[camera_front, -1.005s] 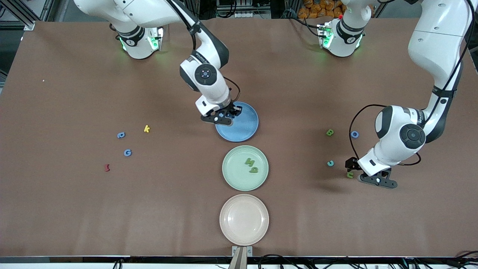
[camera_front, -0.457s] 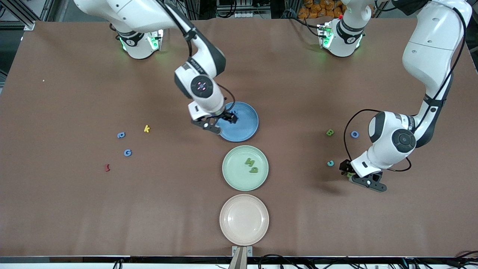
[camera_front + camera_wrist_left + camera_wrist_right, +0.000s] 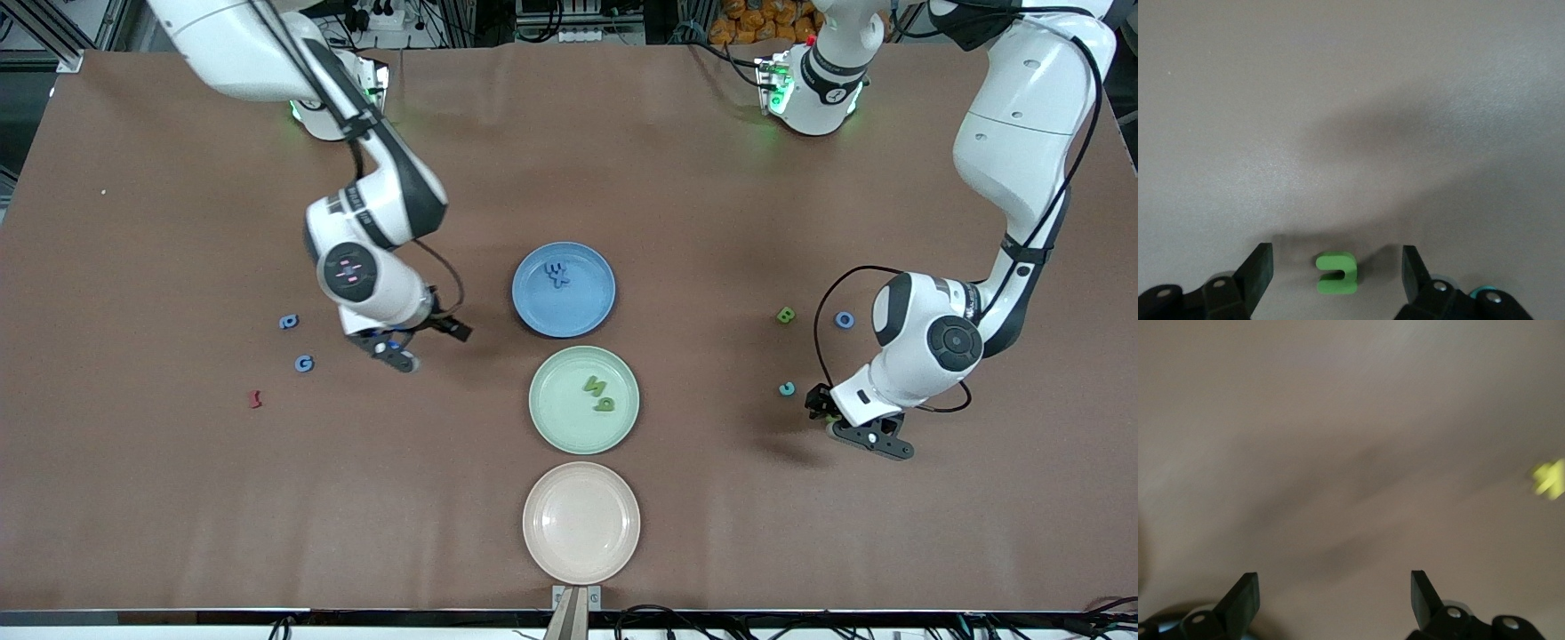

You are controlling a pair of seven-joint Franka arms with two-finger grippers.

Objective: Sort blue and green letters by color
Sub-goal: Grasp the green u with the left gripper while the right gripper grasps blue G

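From the front view, three plates stand in a row down the middle of the brown table [image 3: 676, 196]: a blue plate [image 3: 587, 313] nearest the arms' bases, a green plate [image 3: 556, 413] next, and a pink plate [image 3: 581, 523] close to the camera-side edge. Two blue letters lie in the blue plate; two green letters [image 3: 599, 393] lie in the green plate. Toward the right arm's end lie two blue letters, one [image 3: 288, 322] and another [image 3: 304, 363], plus one dark red letter [image 3: 255, 399]. Toward the left arm's end lie a green B [image 3: 785, 315], a blue O [image 3: 845, 319] and a teal letter [image 3: 787, 388].

The right gripper [image 3: 400, 342] hangs over bare table between the blue plate and those two blue letters. The left gripper [image 3: 840, 425] is low beside the teal letter.

In the left wrist view, the left gripper [image 3: 1337, 272] has its fingers spread, one green letter [image 3: 1337, 273] on the table between them, untouched.

In the right wrist view, the right gripper [image 3: 1335, 597] is spread wide and empty; one yellow letter [image 3: 1549, 479] shows blurred.
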